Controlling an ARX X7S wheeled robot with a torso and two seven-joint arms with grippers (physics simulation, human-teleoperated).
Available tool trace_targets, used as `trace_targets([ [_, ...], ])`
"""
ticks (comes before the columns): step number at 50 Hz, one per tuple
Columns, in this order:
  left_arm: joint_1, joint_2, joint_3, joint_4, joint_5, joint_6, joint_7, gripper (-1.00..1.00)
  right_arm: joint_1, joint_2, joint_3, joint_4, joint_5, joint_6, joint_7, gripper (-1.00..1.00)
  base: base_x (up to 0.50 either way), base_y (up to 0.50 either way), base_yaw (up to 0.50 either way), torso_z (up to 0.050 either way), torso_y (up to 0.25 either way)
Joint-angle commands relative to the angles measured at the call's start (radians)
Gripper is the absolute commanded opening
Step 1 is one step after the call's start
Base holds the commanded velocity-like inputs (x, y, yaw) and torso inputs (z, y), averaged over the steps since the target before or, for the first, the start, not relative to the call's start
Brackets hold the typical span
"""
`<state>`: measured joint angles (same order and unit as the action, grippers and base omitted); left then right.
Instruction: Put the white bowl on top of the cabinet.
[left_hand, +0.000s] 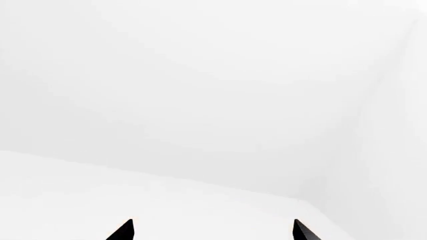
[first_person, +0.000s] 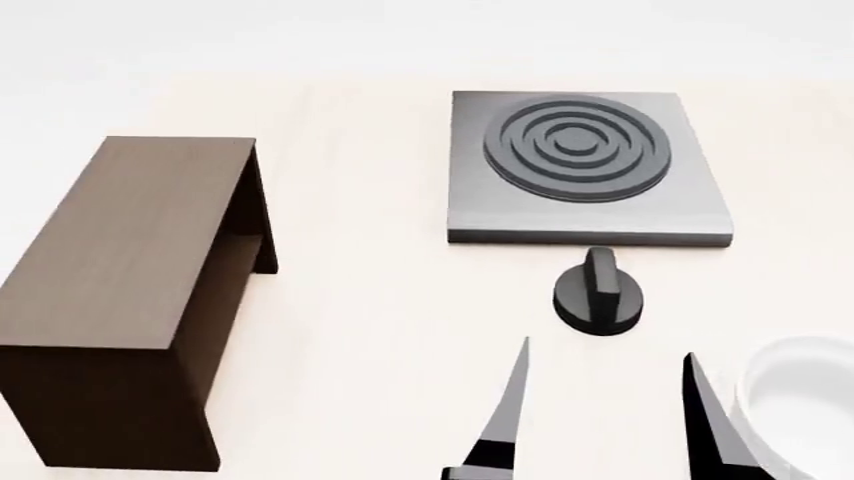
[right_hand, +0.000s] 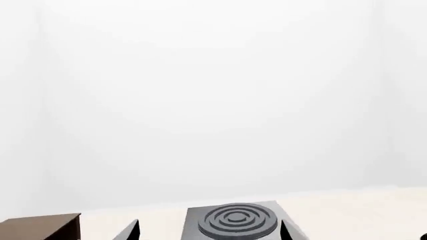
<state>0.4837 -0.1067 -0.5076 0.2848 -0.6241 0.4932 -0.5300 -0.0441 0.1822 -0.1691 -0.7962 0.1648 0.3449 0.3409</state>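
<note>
The white bowl sits at the table's near right, partly cut off by the head view's edge. The dark brown cabinet stands at the left with its flat top bare; a corner of the cabinet also shows in the right wrist view. My right gripper is open, its right finger just left of the bowl, nothing between the fingers. The right gripper points toward the stove plate. My left gripper is open, faces only white surfaces, and is out of the head view.
A grey square stove plate with concentric rings lies at the back right; the stove plate is straight ahead of the right gripper. A black round object with a raised bar sits just in front of the plate, beyond the right fingertips.
</note>
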Motion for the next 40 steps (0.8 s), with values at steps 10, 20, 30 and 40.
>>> trace_targets([
  [10, 0.001, -0.01, 0.014, -0.008, -0.005, 0.008, -0.01, 1.0, 0.011, -0.003, 0.025, -0.004, 0.078, 0.017, 0.018, 1.0, 0.0, 0.0, 0.0, 0.0, 0.0],
  [20, 0.0, -0.014, 0.023, -0.013, -0.007, 0.012, -0.01, 1.0, 0.011, 0.002, 0.013, -0.005, 0.065, 0.013, 0.035, 1.0, 0.38, 0.0, 0.0, 0.0, 0.0],
  [30, 0.0, -0.018, 0.028, -0.019, -0.009, 0.016, -0.013, 1.0, 0.008, 0.013, 0.003, -0.005, 0.053, -0.007, 0.037, 1.0, 0.11, 0.0, 0.0, 0.0, 0.0],
  [40, 0.0, -0.023, 0.032, -0.021, -0.01, 0.019, -0.016, 1.0, 0.014, 0.011, 0.008, -0.008, 0.071, 0.014, 0.056, 1.0, 0.32, 0.0, 0.0, 0.0, 0.0],
])
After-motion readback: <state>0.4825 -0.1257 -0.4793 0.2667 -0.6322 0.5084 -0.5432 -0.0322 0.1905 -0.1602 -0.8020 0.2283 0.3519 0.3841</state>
